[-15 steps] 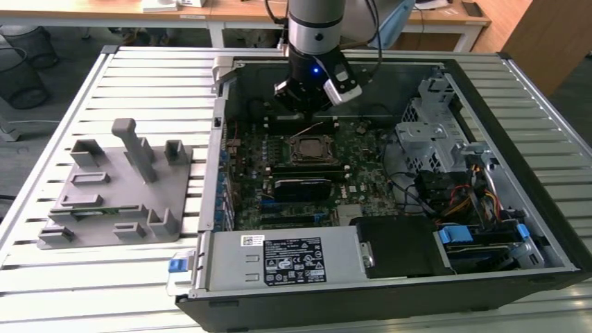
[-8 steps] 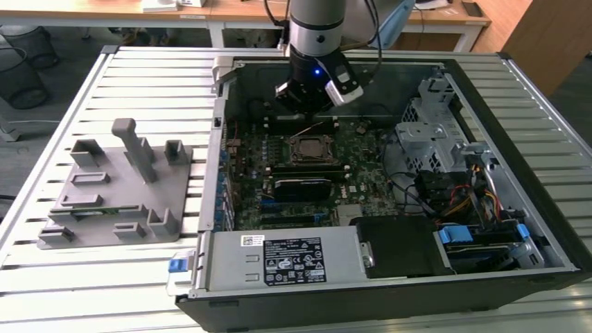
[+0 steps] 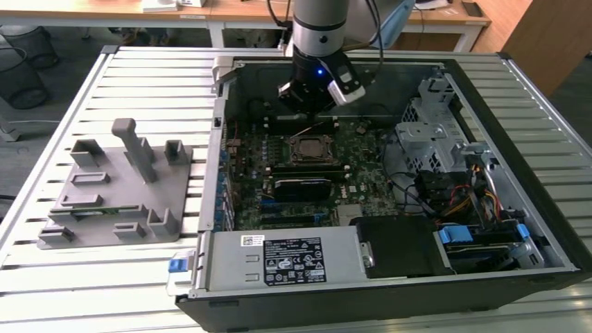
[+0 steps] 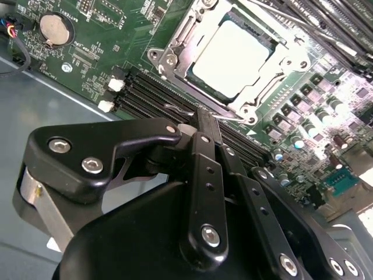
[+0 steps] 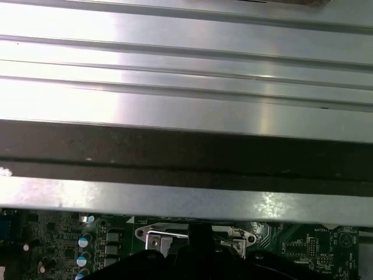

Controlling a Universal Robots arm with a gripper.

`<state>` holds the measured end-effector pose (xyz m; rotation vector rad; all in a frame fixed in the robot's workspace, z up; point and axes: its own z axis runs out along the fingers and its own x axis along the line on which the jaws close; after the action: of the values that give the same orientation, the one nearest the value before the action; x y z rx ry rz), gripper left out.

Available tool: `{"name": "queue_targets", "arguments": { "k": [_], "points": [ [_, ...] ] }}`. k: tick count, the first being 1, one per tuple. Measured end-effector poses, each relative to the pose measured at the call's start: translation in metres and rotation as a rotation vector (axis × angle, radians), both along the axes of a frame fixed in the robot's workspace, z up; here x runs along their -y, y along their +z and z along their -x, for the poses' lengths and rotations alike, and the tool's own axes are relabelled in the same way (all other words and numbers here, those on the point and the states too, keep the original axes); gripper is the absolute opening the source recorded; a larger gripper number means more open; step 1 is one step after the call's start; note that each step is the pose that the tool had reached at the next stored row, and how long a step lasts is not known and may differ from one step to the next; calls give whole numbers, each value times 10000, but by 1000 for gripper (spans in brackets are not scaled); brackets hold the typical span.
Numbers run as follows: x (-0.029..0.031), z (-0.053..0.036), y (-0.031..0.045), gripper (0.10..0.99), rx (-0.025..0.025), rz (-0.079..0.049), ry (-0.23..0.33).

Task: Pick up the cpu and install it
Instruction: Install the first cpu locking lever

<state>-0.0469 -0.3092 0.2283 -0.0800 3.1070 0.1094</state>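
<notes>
The cpu (image 4: 232, 57) sits in its socket (image 4: 175, 35), upper centre of the second wrist view, apparently already seated. My gripper (image 4: 203, 119) hangs just beside it; my fingers look pinched narrow and hold nothing.

The white label (image 3: 294, 258) on the power supply (image 3: 277, 260) carries print too small to read.

The gripper (image 4: 201, 119) body doesn't hide the socket frame's (image 4: 175, 87) near edge.

lab/workshop | slatted metal table (image 3: 138, 76) | open pc case (image 3: 518, 173) | desks (image 3: 111, 10)
</notes>
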Motion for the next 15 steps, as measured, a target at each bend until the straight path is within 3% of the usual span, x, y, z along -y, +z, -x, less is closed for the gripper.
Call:
{"name": "queue_targets", "arguments": {
  "k": [15],
  "points": [
    [-12,-103,-66,106,-44,1,0]
  ]
}}
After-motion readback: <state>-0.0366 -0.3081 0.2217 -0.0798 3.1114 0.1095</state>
